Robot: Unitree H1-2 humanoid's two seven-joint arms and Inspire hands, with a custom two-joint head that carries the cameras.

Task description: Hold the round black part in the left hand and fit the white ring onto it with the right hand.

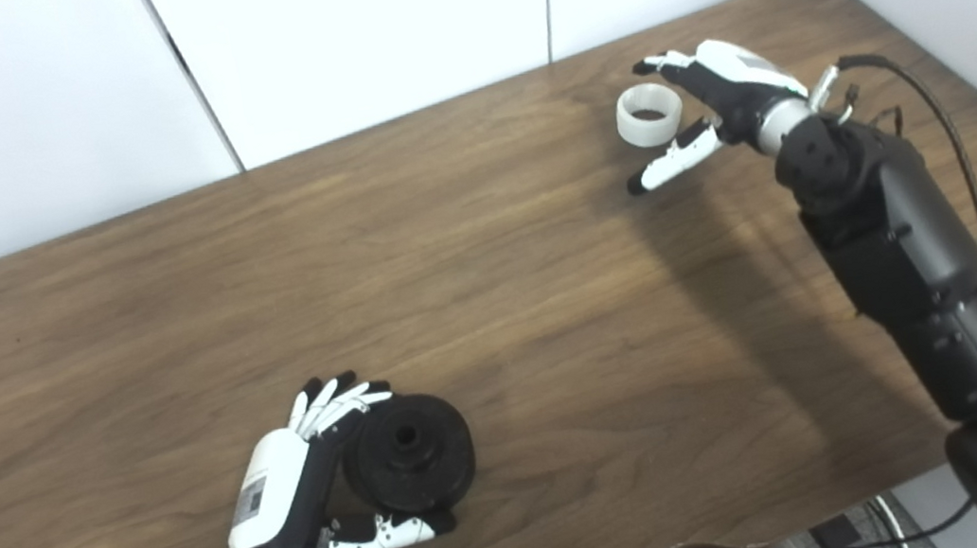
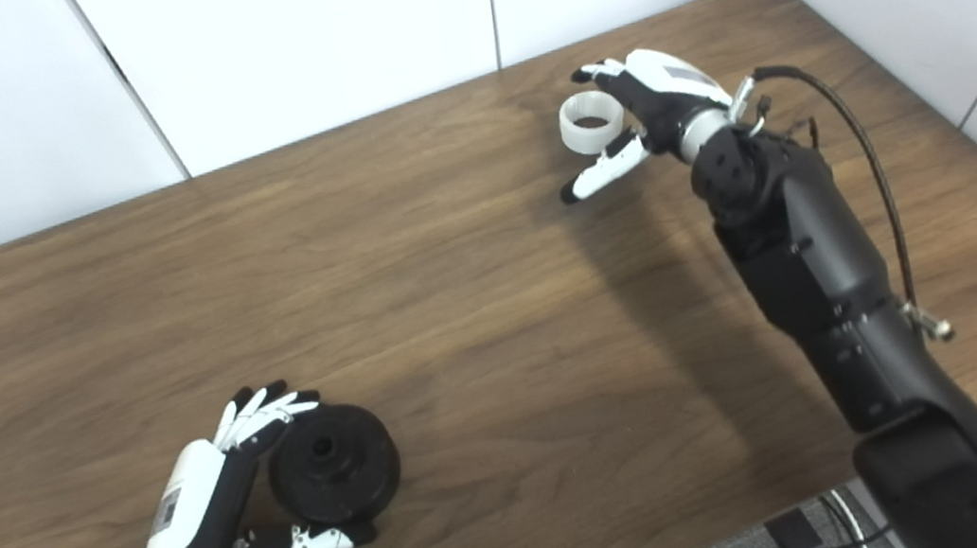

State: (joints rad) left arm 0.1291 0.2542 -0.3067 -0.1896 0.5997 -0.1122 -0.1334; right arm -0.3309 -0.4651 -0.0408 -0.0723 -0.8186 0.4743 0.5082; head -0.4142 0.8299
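The round black part [image 1: 409, 454] lies on the near left of the surface [image 1: 491, 293], cupped by the left robot hand [image 1: 309, 490], whose fingers and thumb are curled round its rim; whether it is firmly gripped cannot be told. At the far right the white ring [image 1: 649, 114] is flanked by the spread right robot hand [image 1: 705, 114], not yet pinched. Grasping, carrying across and fitting are judged still to be done.
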